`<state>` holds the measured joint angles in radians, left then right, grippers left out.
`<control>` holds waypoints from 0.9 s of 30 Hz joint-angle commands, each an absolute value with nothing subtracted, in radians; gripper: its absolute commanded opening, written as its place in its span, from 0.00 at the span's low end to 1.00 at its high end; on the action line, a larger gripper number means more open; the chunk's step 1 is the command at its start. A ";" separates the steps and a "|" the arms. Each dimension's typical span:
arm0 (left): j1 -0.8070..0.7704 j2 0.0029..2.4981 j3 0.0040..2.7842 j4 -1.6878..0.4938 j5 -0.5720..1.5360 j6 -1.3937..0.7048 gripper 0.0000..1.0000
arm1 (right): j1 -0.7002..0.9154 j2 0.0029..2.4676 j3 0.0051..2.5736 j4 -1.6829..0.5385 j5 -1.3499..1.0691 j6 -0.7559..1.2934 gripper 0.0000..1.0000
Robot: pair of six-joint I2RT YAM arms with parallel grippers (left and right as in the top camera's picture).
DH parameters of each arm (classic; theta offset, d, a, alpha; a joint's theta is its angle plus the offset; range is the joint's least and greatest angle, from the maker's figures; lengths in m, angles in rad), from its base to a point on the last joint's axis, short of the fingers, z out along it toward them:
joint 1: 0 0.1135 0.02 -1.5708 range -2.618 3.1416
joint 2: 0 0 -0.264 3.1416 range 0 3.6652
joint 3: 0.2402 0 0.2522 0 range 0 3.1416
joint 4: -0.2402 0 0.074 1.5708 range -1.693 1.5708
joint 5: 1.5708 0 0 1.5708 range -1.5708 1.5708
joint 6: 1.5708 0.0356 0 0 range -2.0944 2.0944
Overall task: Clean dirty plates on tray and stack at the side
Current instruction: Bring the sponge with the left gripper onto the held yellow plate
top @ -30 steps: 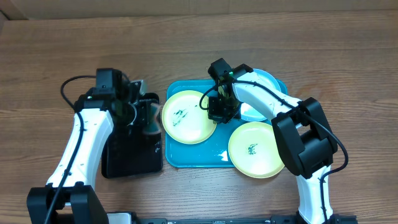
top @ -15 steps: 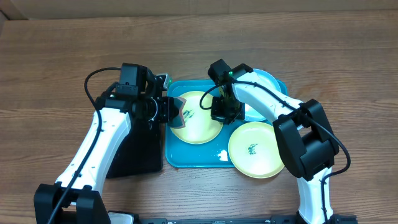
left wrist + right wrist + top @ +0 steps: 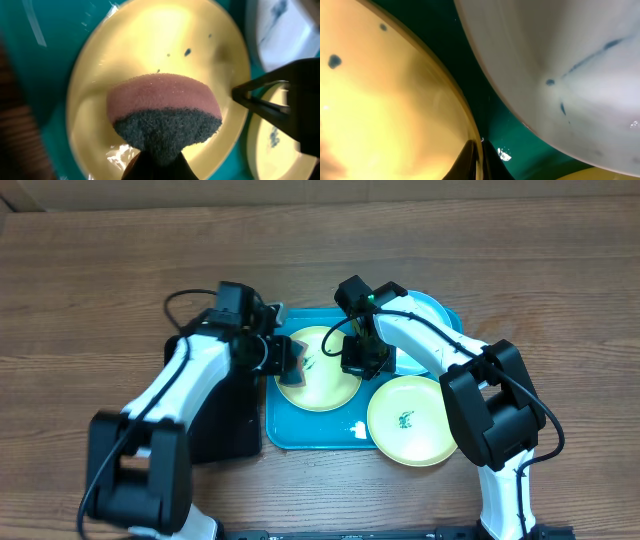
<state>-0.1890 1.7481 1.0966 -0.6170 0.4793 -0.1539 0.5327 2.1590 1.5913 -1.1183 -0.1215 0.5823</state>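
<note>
A yellow-green plate [image 3: 320,375] lies on the turquoise tray [image 3: 300,430] with small dark specks [image 3: 187,51]. My left gripper [image 3: 285,358] is shut on a sponge [image 3: 162,115], pink on top and dark scouring pad below, held over the plate's left part. My right gripper [image 3: 358,365] is shut on this plate's right rim [image 3: 470,135], one finger each side. The light blue plate [image 3: 420,315] with teal smears [image 3: 590,55] sits at the tray's back right. A second yellow-green plate [image 3: 410,420] with a smear lies at the front right.
A black rectangular tray [image 3: 220,420] lies left of the turquoise tray, under my left arm. The wooden table [image 3: 80,300] spreads around. A wet shiny patch [image 3: 355,428] shows on the turquoise tray's front.
My left arm has swung right from the black tray, carrying the sponge onto the yellow-green plate. The plate shifted slightly right. My right gripper has stayed on the rim.
</note>
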 commanded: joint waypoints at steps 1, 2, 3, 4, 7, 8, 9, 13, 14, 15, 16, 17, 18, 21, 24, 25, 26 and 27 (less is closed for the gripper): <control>-0.210 1.817 1.116 -0.579 0.527 -0.150 0.04 | 0.528 2.186 1.572 -1.128 -0.002 0.579 0.04; -0.212 1.831 1.116 -0.566 0.524 -0.160 0.04 | 0.528 2.186 1.572 -1.128 -0.002 0.575 0.04; -0.213 1.846 1.116 -0.550 0.524 -0.167 0.04 | 0.528 2.186 1.572 -1.128 -0.002 0.575 0.04; -0.213 1.863 1.116 -0.537 0.517 -0.180 0.04 | 0.528 2.186 1.572 -1.128 -0.002 0.575 0.04; -0.212 1.909 1.116 -0.525 0.440 -0.244 0.04 | 0.528 2.186 1.572 -1.128 -0.002 0.575 0.04; -0.212 1.924 1.116 -0.525 0.406 -0.270 0.04 | 0.528 2.186 1.572 -1.128 -0.004 0.575 0.04; -0.212 1.934 1.116 -0.525 0.382 -0.288 0.04 | 0.528 2.186 1.572 -1.129 -0.005 0.575 0.04; -0.213 1.953 1.116 -0.481 0.443 -0.309 0.04 | 0.528 2.186 1.572 -1.129 -0.008 0.568 0.04; -0.214 1.954 1.116 -0.457 0.504 -0.299 0.04 | 0.528 2.186 1.572 -1.129 -0.010 0.568 0.04; -0.216 1.955 1.116 -0.427 0.574 -0.295 0.04 | 0.528 2.186 1.572 -1.129 -0.010 0.569 0.04; -0.218 1.955 1.116 -0.402 0.617 -0.297 0.04 | 0.528 2.186 1.572 -1.128 -0.012 0.569 0.04; -0.223 1.955 1.116 -0.382 0.640 -0.318 0.04 | 0.528 2.186 1.572 -1.128 -0.013 0.569 0.04; -0.229 1.955 1.116 -0.369 0.640 -0.344 0.04 | 0.528 2.186 1.572 -1.128 -0.013 0.569 0.04; -0.255 1.957 1.116 -0.350 0.640 -0.368 0.04 | 0.528 2.186 1.572 -1.129 -0.013 0.569 0.04; -0.282 1.957 1.116 -0.345 0.640 -0.368 0.04 | 0.528 2.186 1.572 -1.129 -0.016 0.568 0.04; -0.292 1.958 1.116 -0.341 0.640 -0.372 0.04 | 0.528 2.186 1.572 -1.129 -0.020 0.568 0.04; -0.302 1.958 1.116 -0.336 0.639 -0.375 0.04 | 0.528 2.186 1.572 -1.129 -0.025 0.568 0.04; -0.312 1.959 1.116 -0.331 0.636 -0.382 0.04 | 0.528 2.186 1.572 -1.129 -0.027 0.568 0.04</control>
<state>-0.2840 1.9430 1.1080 -0.3420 0.6022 -0.3500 0.5327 2.1578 1.5917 -1.1206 -0.1158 0.5724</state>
